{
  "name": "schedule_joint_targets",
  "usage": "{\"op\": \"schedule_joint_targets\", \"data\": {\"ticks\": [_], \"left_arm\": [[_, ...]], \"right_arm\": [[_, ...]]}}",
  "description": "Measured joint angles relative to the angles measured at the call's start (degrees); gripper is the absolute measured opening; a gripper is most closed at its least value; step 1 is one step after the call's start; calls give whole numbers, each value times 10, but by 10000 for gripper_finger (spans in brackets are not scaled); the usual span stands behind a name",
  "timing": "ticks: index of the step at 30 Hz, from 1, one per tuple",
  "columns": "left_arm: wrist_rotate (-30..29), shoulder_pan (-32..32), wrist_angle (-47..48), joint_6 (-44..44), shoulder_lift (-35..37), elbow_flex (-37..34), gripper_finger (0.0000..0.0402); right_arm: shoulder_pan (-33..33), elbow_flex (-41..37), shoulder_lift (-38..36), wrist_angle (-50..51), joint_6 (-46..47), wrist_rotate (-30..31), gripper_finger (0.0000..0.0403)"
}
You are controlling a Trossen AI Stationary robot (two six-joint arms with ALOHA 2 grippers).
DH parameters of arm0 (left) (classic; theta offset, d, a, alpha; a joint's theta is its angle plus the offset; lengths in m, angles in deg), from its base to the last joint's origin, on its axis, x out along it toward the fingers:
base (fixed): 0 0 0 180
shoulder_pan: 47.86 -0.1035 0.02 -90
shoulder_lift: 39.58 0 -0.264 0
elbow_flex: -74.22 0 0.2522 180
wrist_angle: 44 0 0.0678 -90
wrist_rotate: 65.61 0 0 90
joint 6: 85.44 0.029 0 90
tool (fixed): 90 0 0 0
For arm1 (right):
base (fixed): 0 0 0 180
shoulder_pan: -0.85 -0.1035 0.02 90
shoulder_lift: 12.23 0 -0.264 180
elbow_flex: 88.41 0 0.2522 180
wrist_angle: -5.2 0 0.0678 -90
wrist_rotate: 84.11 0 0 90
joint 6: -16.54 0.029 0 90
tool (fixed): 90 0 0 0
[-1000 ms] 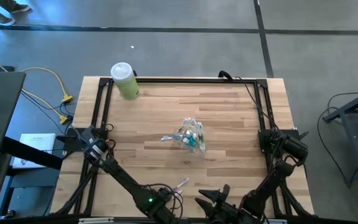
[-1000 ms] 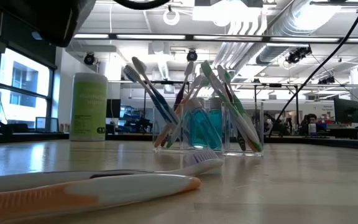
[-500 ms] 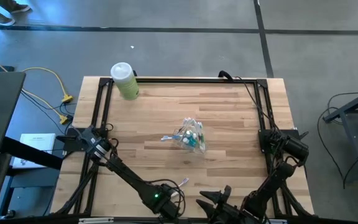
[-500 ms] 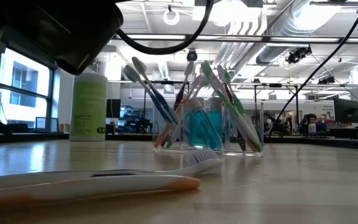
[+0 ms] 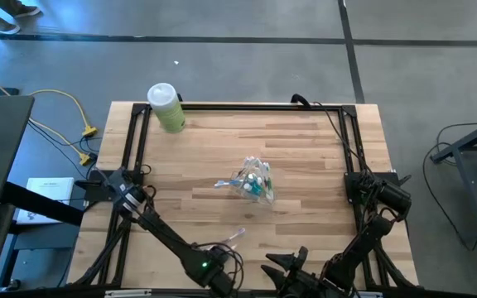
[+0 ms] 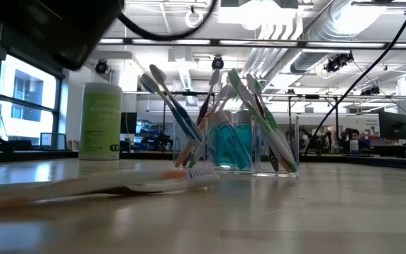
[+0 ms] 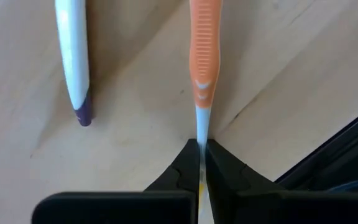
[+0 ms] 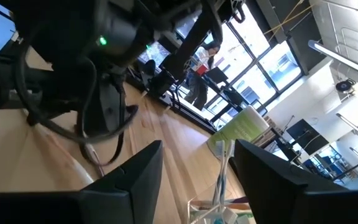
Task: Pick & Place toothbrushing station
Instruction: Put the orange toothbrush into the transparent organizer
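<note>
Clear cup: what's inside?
The cup holds a fan of toothbrushes, heads up, and teal tubes standing among them. The exact count is hidden by overlap. The left tool pinches an orange-handled brush outside the cup.

Pale-green bottle [image 5: 167,108] w/ white cap stood upright at far left corner of wooden table [image 5: 305,165]. Yellow cable [image 5: 71,112] lay on floor beside table's left edge.
</note>
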Motion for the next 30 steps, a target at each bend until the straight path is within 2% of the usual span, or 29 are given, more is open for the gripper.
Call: {"op": "schedule_joint_targets", "data": {"ticks": [4, 8, 12, 19, 24, 28, 30], "left_arm": [[-68, 14, 21, -21, 42, -5, 3], [-111, 23, 33, -28, 81, -1, 3], [-156, 29, 33, -4, 87, -2, 3], [-256, 36, 36, 111, 91, -1, 3], [-360, 49, 58, 184, 91, 0, 2], [-444, 66, 77, 270, 91, 0, 2], [-508, 77, 77, 330, 91, 0, 2]], "right_arm": [[0, 0, 0, 0, 0, -2, 193], [0, 0, 0, -6, 5, -3, 193], [0, 0, 0, -19, 31, -4, 193], [-4, 0, -5, -28, 118, -9, 193], [-37, 0, -21, -41, 220, 70, 193], [-64, 0, -51, -43, 285, 71, 193], [-70, 0, -68, -44, 320, 55, 193]]}}
